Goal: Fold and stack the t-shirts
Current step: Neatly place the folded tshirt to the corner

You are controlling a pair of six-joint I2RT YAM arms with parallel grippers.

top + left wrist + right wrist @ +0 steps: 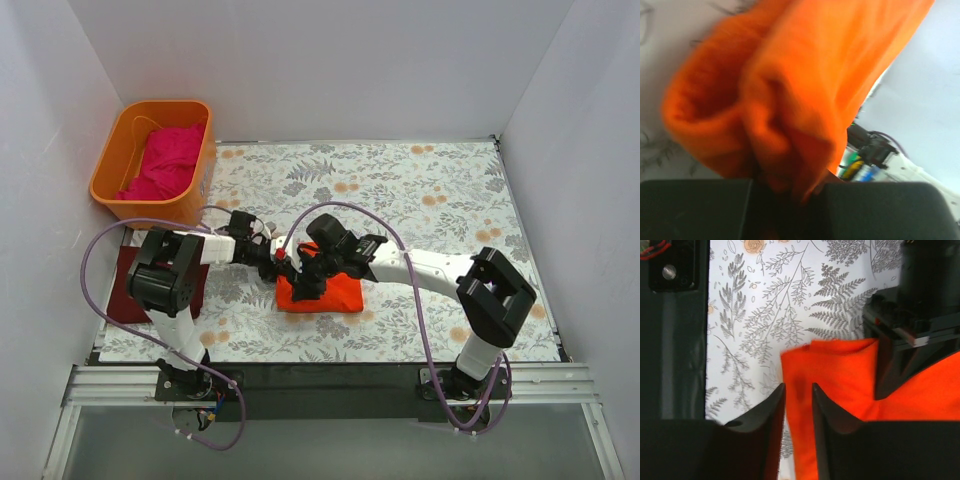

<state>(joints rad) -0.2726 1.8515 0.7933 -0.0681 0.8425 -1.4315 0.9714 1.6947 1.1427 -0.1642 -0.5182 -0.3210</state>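
The bright orange-red t-shirt [335, 295] lies as a folded bundle mid-table. My left gripper [283, 258] is at its upper-left corner and is shut on a bunched fold of it; the cloth fills the left wrist view [805, 75]. My right gripper [305, 285] is at the shirt's left edge, its jaws opening with that edge [840, 375] loose between them. The dark maroon t-shirt [125, 290] lies flat at the far left, partly under my left arm. The magenta-pink t-shirt [165, 160] is crumpled inside the tub.
The rigid orange plastic tub [115, 185] stands at the back left corner. White walls close in the floral table mat [430, 190] on three sides. A black rail [330, 378] runs along the near edge. Purple cables loop over both arms.
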